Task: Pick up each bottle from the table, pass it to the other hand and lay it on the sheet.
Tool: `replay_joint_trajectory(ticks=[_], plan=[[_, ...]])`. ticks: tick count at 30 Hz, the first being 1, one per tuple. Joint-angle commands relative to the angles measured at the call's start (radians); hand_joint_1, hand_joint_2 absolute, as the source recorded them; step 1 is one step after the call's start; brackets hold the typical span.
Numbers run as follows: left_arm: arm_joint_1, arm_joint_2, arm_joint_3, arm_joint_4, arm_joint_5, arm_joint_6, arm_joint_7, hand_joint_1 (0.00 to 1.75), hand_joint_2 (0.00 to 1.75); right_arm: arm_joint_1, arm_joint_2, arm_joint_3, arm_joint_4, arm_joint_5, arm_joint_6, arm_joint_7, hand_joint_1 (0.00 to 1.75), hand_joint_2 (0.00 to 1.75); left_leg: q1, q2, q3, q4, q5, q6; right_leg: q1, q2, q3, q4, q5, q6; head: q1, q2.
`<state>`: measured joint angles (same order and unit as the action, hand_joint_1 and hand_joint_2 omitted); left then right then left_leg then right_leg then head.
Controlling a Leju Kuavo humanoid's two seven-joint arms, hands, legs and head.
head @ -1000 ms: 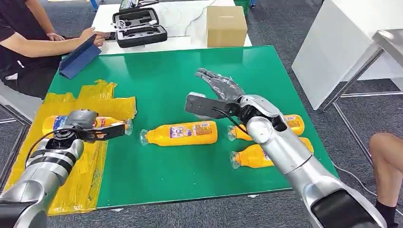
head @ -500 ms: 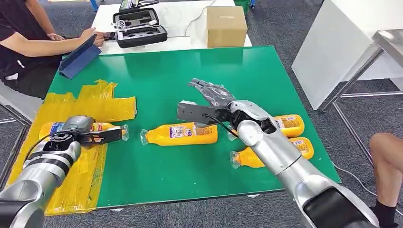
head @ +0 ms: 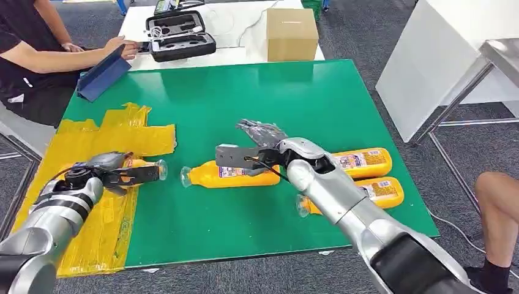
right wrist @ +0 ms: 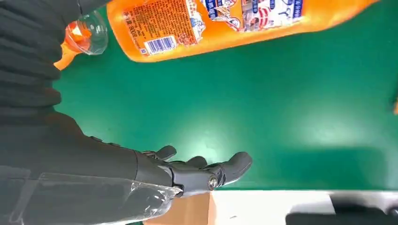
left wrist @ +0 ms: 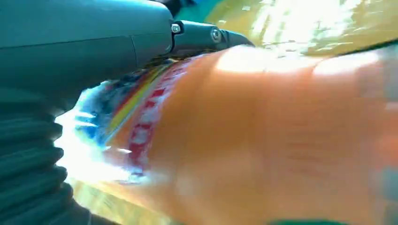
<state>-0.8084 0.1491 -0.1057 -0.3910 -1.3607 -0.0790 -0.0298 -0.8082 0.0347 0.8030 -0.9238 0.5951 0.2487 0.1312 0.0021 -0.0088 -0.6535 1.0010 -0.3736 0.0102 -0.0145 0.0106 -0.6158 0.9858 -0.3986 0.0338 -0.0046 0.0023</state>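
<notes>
My left hand grips an orange bottle lying sideways low over the yellow sheet, its clear cap toward the table's middle. In the left wrist view the bottle presses against the hand. My right hand hovers open just beyond a second orange bottle lying mid-table. In the right wrist view the spread fingers hold nothing. Two more bottles lie at the right, partly behind my right arm.
The green table top carries the sheet on its left side. Beyond it a white table bears a cardboard box and a black case. A person sits at the far left with a blue folder. A knee shows at the right.
My right hand has come leftward and lower, closing in on the middle bottle. My left hand has shifted a little over the sheet with its bottle.
</notes>
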Motion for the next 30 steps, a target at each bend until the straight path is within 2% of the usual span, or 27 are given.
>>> replay_joint_trajectory(ticks=[1,5,9,12,16,26,30], plan=[[-0.062,-0.049,0.055,0.055,0.097,-0.049,-0.080,0.00,0.00,-0.102,0.078,0.054,0.299,0.036,-0.030,-0.020,0.00,1.75,0.001,0.001,0.003,0.002,-0.002,-0.001,0.001,-0.001,0.003,0.001,-0.002,-0.001,0.000,0.000],[-0.068,-0.059,0.064,0.010,0.193,-0.089,-0.163,0.00,0.00,-0.127,0.099,0.038,0.369,0.056,-0.048,-0.017,0.00,1.75,0.000,-0.001,0.001,0.001,0.000,-0.001,0.000,-0.002,0.001,0.001,-0.001,-0.001,0.000,0.000],[-0.054,-0.071,0.029,-0.121,0.300,-0.088,-0.210,0.00,0.00,-0.134,0.100,0.017,0.407,0.073,-0.056,-0.017,0.00,1.75,0.001,-0.001,0.001,0.003,-0.002,-0.001,0.001,-0.003,0.002,0.001,-0.001,-0.001,0.000,0.000],[-0.021,-0.071,-0.016,-0.274,0.407,-0.090,-0.183,0.00,0.00,-0.128,0.099,-0.001,0.422,0.088,-0.062,-0.017,0.00,1.75,0.001,-0.002,0.000,0.002,0.000,0.000,0.001,-0.003,0.000,0.001,-0.001,-0.001,0.000,0.000],[0.016,-0.039,-0.096,-0.443,0.487,-0.080,-0.118,0.00,0.00,-0.116,0.099,-0.019,0.422,0.104,-0.065,-0.023,0.00,1.75,0.001,-0.001,0.001,0.002,-0.002,-0.001,0.001,-0.002,0.002,0.001,-0.001,-0.001,0.000,0.000],[0.000,-0.006,-0.168,-0.401,0.485,-0.054,-0.097,0.00,0.00,-0.115,0.110,-0.032,0.422,0.115,-0.057,-0.031,0.00,1.75,0.001,0.001,0.003,0.002,-0.002,-0.001,0.001,-0.001,0.003,0.001,-0.002,-0.002,-0.001,0.000],[0.038,-0.039,-0.094,-0.436,0.573,-0.008,-0.102,0.00,0.00,-0.111,0.117,-0.034,0.421,0.120,-0.056,-0.030,0.00,1.75,0.000,0.002,0.003,0.001,-0.002,-0.001,0.001,0.000,0.002,0.000,-0.001,-0.001,0.000,0.000]])
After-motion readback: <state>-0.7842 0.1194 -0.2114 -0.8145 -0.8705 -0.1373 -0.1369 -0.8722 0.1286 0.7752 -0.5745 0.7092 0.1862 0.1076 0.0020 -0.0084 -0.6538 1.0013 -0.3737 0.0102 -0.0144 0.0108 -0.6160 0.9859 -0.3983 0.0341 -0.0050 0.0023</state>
